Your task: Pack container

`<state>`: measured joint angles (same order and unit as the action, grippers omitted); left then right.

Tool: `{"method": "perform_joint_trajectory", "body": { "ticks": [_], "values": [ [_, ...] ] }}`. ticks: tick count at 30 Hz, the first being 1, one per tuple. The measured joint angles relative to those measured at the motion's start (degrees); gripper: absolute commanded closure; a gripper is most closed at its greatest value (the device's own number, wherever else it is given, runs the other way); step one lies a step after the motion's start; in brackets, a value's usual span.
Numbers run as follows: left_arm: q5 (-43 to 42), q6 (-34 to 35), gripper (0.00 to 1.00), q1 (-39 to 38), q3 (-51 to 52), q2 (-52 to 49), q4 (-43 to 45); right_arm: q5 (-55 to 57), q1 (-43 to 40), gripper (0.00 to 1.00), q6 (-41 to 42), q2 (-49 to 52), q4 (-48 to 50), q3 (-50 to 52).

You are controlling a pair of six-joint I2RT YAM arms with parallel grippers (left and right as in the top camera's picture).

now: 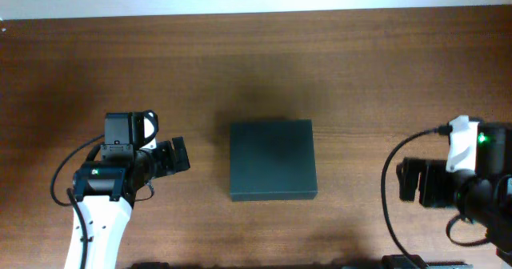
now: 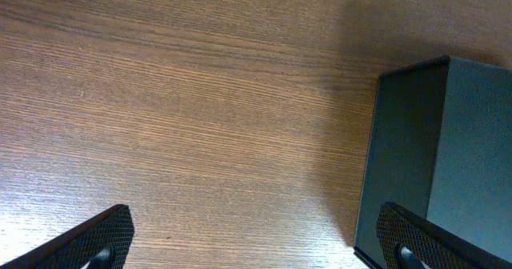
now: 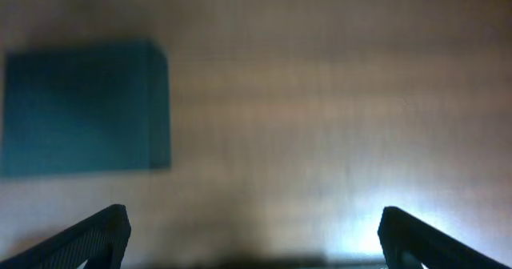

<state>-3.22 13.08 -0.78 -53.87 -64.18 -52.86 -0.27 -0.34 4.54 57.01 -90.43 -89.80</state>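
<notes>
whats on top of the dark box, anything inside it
Nothing lies on the container; its flat dark top is bare in the overhead view. It stands closed on the wooden table. Its inside is covered by that top, so any contents cannot be seen.

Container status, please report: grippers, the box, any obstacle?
Left gripper open, empty. Right gripper open, empty. Container closed, untouched, between them. No obstacle seen.

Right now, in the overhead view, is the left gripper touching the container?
No, the left gripper sits apart from the container, with bare table between them.
</notes>
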Motion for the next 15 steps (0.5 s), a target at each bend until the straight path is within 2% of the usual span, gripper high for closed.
{"method": "perform_joint_trajectory", "body": {
  "ticks": [10, 15],
  "values": [
    [0.00, 0.00, 0.01, 0.00, 0.00, 0.00, 0.00, 0.26, 0.00, 0.01, -0.26, -7.96, 23.52, 1.55],
    [0.00, 0.00, 0.01, 0.00, 0.02, 0.00, 0.02, 0.28, 0.00, 0.01, -2.78, -15.58, 39.91, 9.62]
  ]
}}
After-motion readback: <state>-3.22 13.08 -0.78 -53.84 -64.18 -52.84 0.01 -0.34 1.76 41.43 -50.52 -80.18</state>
